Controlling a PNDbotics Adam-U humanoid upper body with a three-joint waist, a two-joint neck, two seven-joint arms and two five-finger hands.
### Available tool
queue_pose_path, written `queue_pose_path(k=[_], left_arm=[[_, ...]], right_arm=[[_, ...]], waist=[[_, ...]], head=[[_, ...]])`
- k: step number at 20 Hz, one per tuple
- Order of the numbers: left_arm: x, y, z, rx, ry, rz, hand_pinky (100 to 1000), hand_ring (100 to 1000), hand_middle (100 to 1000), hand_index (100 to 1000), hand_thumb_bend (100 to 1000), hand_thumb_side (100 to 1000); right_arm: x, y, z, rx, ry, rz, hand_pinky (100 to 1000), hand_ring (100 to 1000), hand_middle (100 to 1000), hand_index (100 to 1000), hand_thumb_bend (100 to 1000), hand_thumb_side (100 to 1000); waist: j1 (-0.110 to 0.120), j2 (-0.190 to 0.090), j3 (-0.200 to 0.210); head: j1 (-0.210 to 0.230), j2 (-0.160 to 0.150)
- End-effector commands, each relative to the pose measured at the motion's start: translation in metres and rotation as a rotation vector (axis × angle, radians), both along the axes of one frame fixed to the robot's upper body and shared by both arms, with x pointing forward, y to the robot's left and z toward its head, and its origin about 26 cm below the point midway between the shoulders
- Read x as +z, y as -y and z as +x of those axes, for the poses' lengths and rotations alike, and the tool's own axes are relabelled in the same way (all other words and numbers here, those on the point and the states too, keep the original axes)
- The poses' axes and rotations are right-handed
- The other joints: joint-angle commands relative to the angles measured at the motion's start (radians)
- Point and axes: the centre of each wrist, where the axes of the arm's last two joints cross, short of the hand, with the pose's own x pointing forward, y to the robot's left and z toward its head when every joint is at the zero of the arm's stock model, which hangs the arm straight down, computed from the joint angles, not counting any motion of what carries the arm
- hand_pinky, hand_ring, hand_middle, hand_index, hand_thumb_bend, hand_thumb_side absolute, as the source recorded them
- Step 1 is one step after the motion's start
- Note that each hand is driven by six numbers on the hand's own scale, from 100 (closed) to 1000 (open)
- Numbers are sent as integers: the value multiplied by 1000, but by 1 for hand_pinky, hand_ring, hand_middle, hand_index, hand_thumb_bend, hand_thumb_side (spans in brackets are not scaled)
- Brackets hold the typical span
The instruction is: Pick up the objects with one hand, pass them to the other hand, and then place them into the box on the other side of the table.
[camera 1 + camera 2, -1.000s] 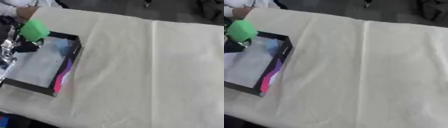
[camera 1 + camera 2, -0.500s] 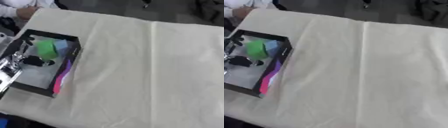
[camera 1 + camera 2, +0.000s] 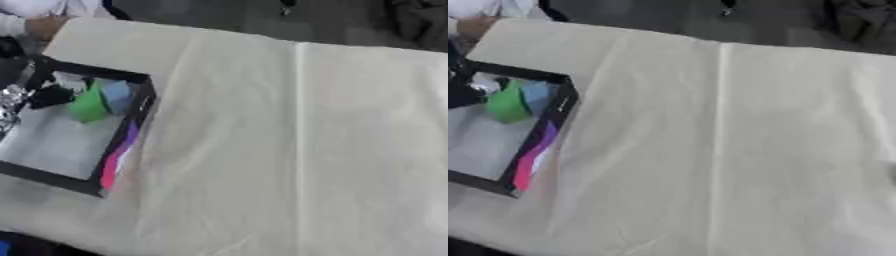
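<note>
Left hand (image 3: 31, 97): at the left edge of the left eye view, over the far-left part of the box; black with silver parts. Its dark fingertips (image 3: 54, 95) reach toward the green object; blur hides whether they are spread or curled, so I cannot tell.
Contact: the fingertips lie just beside the green object's left side; whether they touch it cannot be told.
Green object (image 3: 89, 105): a green block inside the box, in its far-right part, standing a little tilted on the pale floor.
Blue object (image 3: 116, 94): pale blue, just right of the green one and touching it, against the box's right wall.
Box (image 3: 124, 77): shallow, black-rimmed, with a pale grey floor, on the left side of the table; its right outer wall carries a pink and purple stripe (image 3: 116, 155).
Table (image 3: 289, 145): covered with a cream cloth, creased in long folds running front to back.
Right hand: shows in neither view.
</note>
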Motion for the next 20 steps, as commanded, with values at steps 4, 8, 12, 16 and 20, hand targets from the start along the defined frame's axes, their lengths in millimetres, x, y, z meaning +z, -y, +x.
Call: queue_pose_path(k=[4,8,12,16,20], left_arm=[[43,26,-20,-160,294,-96,932,1000,514,798,100,840],[40,71,-27,-346,400,-166,948,1000,561,855,165,902],[34,114,-39,-538,477,-222,966,1000,644,900,219,911],[26,153,-59,-737,522,-286,965,1000,665,912,219,900],[19,173,-69,-849,518,-352,964,1000,660,902,246,842]], right_arm=[[11,8,-7,-268,74,79,831,825,848,815,202,187],[-6,6,-9,-264,-88,142,835,849,882,857,299,247],[-31,1,-13,-258,-289,188,868,883,909,904,301,376],[-61,-1,-23,-265,-520,221,912,920,935,926,323,445],[-71,3,-30,-265,-660,261,940,948,952,949,301,416]], waist=[[0,-19,-1],[-5,-16,-4],[-8,-11,-7],[-13,-4,-6],[-15,-2,-6]], head=[[-59,-7],[-105,-15],[-141,-21],[-191,-34],[-237,-40]])
